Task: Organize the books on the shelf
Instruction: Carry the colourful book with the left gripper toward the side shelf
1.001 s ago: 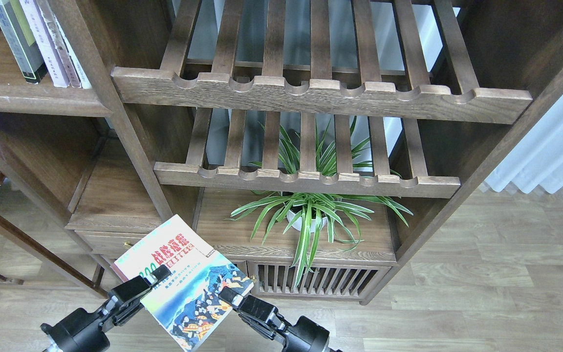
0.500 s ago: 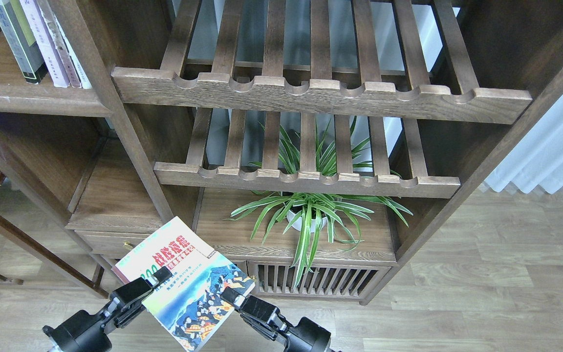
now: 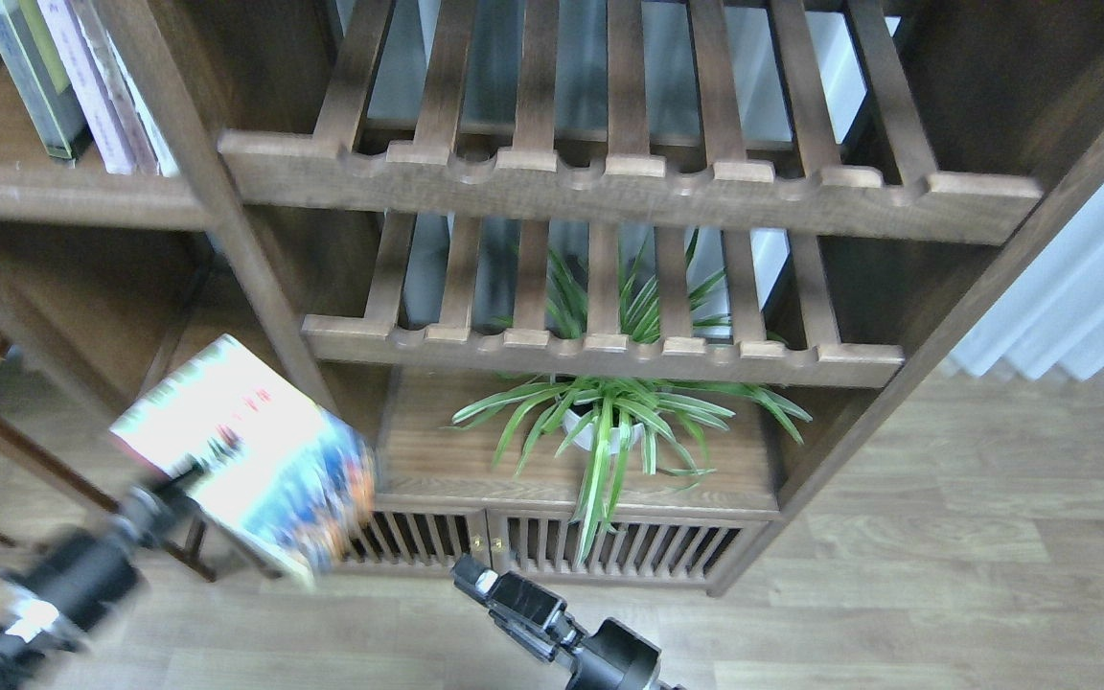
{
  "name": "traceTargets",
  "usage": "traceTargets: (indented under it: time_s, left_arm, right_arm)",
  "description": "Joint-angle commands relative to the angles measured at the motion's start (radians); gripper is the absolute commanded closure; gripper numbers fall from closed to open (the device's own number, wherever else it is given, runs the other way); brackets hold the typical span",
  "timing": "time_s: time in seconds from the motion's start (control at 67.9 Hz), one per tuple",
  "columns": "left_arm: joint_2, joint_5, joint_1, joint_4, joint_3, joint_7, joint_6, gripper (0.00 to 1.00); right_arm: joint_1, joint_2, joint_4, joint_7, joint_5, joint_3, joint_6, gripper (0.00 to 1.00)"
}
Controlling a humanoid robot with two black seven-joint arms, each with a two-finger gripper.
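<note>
One colourful book (image 3: 250,455) is motion-blurred, held up left of the potted plant (image 3: 609,422) by the left gripper (image 3: 183,479); finger state cannot be told. Right gripper (image 3: 468,573) holds nothing, fingers indistinct. Shelf (image 3: 54,192) carries upright books (image 3: 82,77), tops cut off.

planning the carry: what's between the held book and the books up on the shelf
In the head view, only open air and bare shelf board separate the colourful book from the shelved books.
</note>
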Motion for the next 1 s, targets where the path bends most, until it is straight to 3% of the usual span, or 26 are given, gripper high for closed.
traceTargets:
  time_s: [0.0, 0.221, 0.397, 0.677, 0.883, 0.986]
  left_arm:
    - [0.006, 0.000, -0.001, -0.003, -0.018, 0.002, 0.000, 0.94]
    - [0.074, 0.011, 0.032, -0.035, -0.103, 0.023, 0.000, 0.94]
    - [0.112, 0.136, 0.117, -0.040, -0.317, 0.052, 0.000, 0.93]
    - [0.147, 0.172, 0.175, -0.079, -0.497, 0.060, 0.000, 0.93]
    - [0.154, 0.190, 0.201, -0.126, -0.606, 0.130, 0.000, 0.93]
    - [0.155, 0.206, 0.209, -0.132, -0.670, 0.137, 0.000, 0.93]
  right_arm:
    - [0.011, 0.000, 0.000, 0.001, 0.000, 0.000, 0.000, 0.01]
    - [0.013, 0.000, -0.004, -0.001, 0.000, 0.001, 0.000, 0.01]
    - [0.013, 0.000, -0.012, -0.001, 0.000, 0.003, 0.000, 0.01]
    - [0.008, 0.000, -0.012, -0.001, 0.000, 0.003, 0.000, 0.01]
    - [0.007, 0.000, -0.016, -0.001, 0.000, 0.003, 0.000, 0.01]
    - [0.007, 0.000, -0.023, -0.001, 0.000, 0.005, 0.000, 0.01]
